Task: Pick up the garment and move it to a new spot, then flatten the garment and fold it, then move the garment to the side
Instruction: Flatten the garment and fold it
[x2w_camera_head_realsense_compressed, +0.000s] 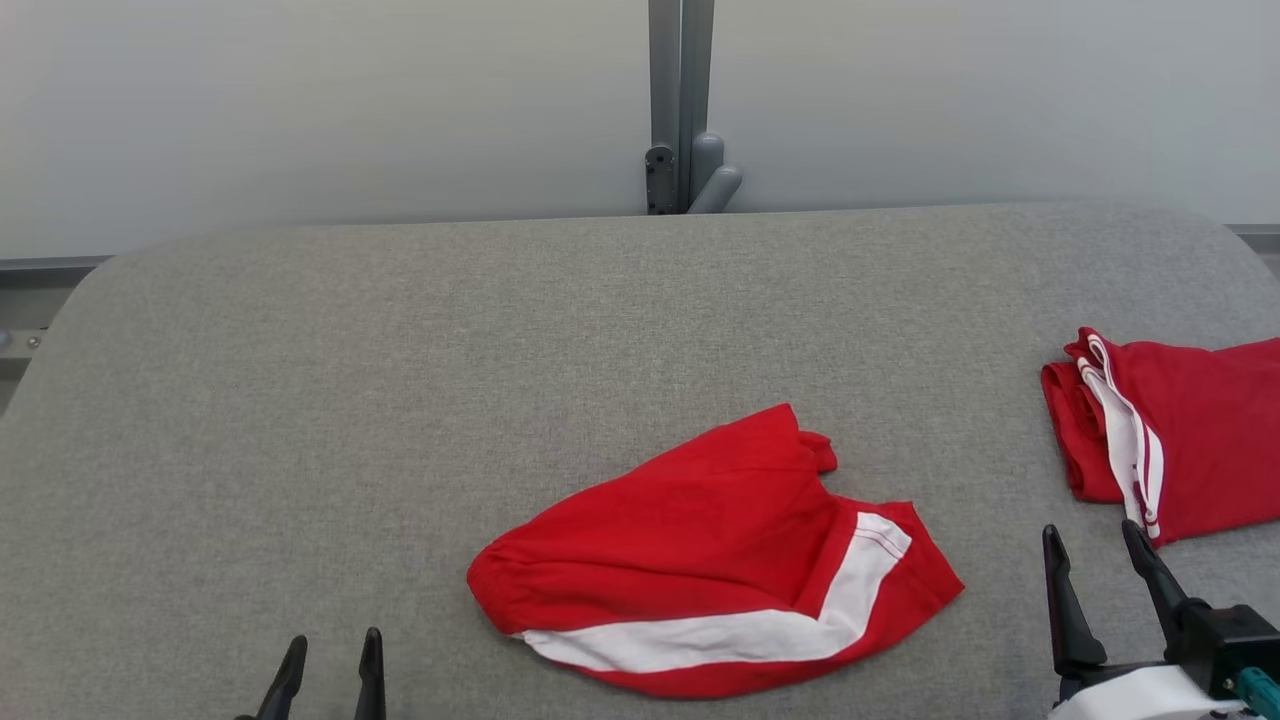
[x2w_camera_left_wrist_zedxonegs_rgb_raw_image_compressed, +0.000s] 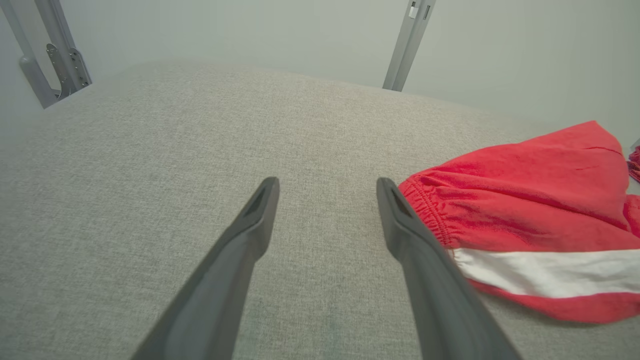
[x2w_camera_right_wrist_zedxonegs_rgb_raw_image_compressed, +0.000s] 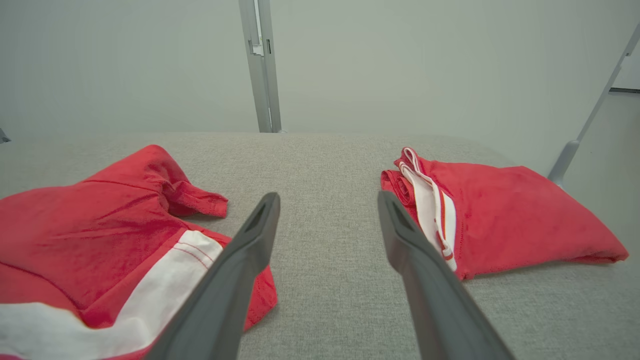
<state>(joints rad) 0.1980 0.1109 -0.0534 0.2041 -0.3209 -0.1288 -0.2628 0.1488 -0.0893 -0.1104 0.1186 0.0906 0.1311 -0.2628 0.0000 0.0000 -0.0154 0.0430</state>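
Observation:
A red garment (x2w_camera_head_realsense_compressed: 700, 540) with a white stripe, a pair of shorts, lies rumpled on the grey padded table (x2w_camera_head_realsense_compressed: 400, 380) near its front middle; its gathered waistband (x2w_camera_left_wrist_zedxonegs_rgb_raw_image_compressed: 430, 210) faces left. The same garment (x2w_camera_left_wrist_zedxonegs_rgb_raw_image_compressed: 530, 210) is at the right of the left wrist view, and the garment (x2w_camera_right_wrist_zedxonegs_rgb_raw_image_compressed: 100, 235) lies at the left of the right wrist view. My left gripper (x2w_camera_head_realsense_compressed: 330, 650) stands open at the lower left, left of the garment and apart from it. At the lower right my right gripper (x2w_camera_head_realsense_compressed: 1095, 545) is open too, between the garment and a folded red piece.
A second red garment (x2w_camera_head_realsense_compressed: 1180, 440) with white trim lies folded at the table's right edge, also seen as a folded red garment (x2w_camera_right_wrist_zedxonegs_rgb_raw_image_compressed: 500, 215) right of my right fingers. A grey metal post (x2w_camera_head_realsense_compressed: 680, 100) stands behind the table's far edge against a pale wall.

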